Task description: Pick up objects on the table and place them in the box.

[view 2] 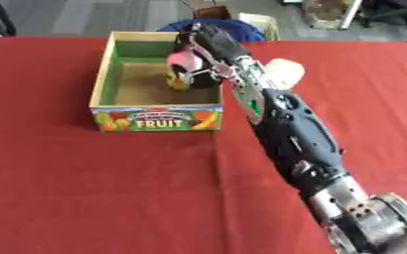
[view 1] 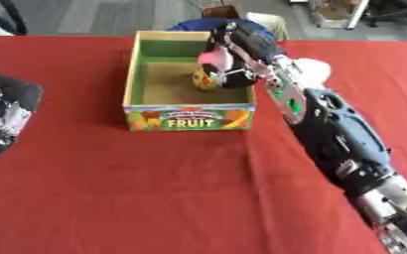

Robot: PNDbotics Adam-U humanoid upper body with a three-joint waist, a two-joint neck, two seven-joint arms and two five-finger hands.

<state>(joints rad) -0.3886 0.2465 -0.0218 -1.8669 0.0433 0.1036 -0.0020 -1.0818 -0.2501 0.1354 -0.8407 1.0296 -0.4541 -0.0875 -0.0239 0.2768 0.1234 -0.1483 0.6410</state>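
The cardboard box [view 1: 133, 74], green inside with a brown floor and a "FRUIT" label on its front, stands at the far middle of the red table [view 1: 155, 188]. My right hand [view 1: 241, 47] reaches over the box's right wall, curled round a small pink object [view 1: 216, 57] held above the inside. Just below the hand, a yellow rounded thing [view 1: 203, 79] shows in the box near the right wall; whether it touches the hand I cannot tell. A white object [view 2: 283, 70] lies on the table right of the box, partly behind my arm. My left hand [view 1: 3, 106] shows at the left edge.
My right forearm [view 1: 337, 134] runs diagonally from the lower right corner to the box. Beyond the table's far edge are something blue [view 1: 198, 25], a small brown carton [view 1: 221, 10] and grey floor.
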